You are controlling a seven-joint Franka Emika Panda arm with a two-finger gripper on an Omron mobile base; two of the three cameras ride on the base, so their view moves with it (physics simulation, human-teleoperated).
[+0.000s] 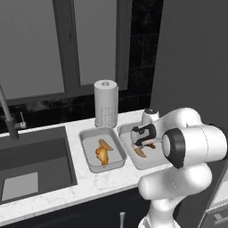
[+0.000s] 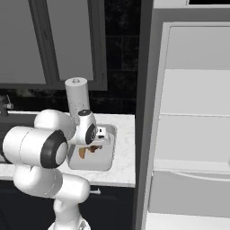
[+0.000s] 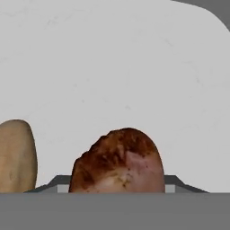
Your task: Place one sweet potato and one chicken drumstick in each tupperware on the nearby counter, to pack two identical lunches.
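Two shallow light-grey rectangular trays [image 1: 90, 149] [image 1: 125, 130] sit side by side on the white marble-look countertop [image 1: 89, 185]; the white paper-towel roll [image 1: 106, 103] stands at their 12 o'clock, the dark sink basin [image 1: 33, 156] at 9.

Two grey tupperware trays [image 1: 90, 160] [image 1: 127, 129] sit mid-frame; two sweet potatoes [image 1: 106, 144] [image 1: 140, 152]; two chicken drumsticks [image 1: 102, 156] [image 3: 119, 164]; one paper towel roll [image 1: 106, 103]; one sink [image 1: 33, 167].

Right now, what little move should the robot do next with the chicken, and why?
Probably open the gripper and let go. It hangs low over the right tupperware, the chicken drumstick sits between its fingers, and a sweet potato already lies there.
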